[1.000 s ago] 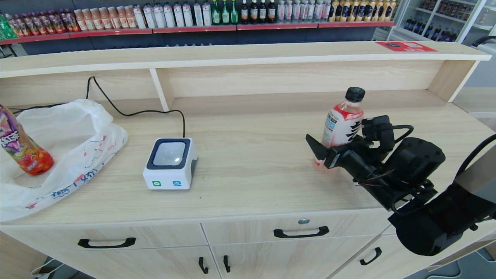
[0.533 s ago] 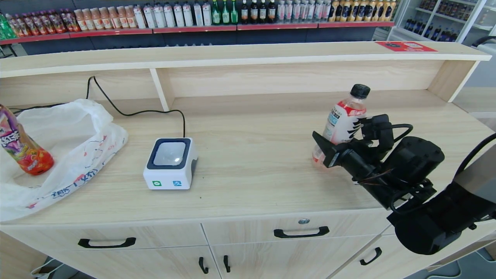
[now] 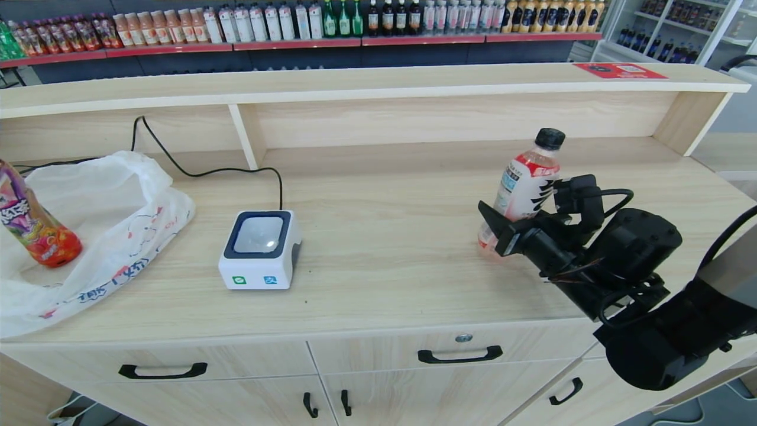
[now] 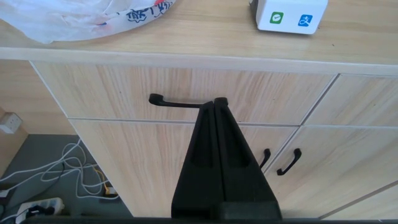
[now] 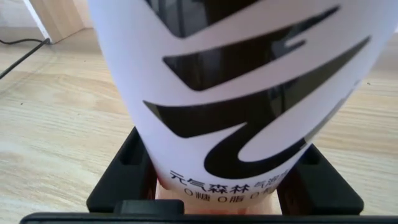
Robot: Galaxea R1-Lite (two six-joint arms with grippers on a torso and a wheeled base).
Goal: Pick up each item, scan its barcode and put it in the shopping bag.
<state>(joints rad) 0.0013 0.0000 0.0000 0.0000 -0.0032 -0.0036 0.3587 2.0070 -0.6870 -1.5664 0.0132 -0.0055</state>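
A drink bottle [image 3: 526, 183] with pink liquid, a white label and a black cap stands slightly tilted on the right side of the wooden counter [image 3: 384, 248]. My right gripper [image 3: 523, 216] is shut on its lower half, one finger on each side. In the right wrist view the bottle's label [image 5: 236, 93] sits between the black fingers [image 5: 118, 177]. The white barcode scanner [image 3: 260, 248] sits mid-counter. A white shopping bag [image 3: 106, 225] lies at the left with an orange-purple bottle [image 3: 29, 219] on it. My left gripper [image 4: 215, 104] is shut and empty, below the counter edge before the drawers.
The scanner's black cable [image 3: 207, 171] runs back to the raised shelf [image 3: 355, 83]. Drawer handles [image 4: 177, 102] line the cabinet front. The scanner [image 4: 291, 14] and the bag's edge [image 4: 81, 18] sit above my left gripper. Shelves of bottles stand behind the counter.
The right gripper has closed on the drink bottle, which tipped so that its cap shifted to the right. The left arm, the scanner and the bag have not moved.
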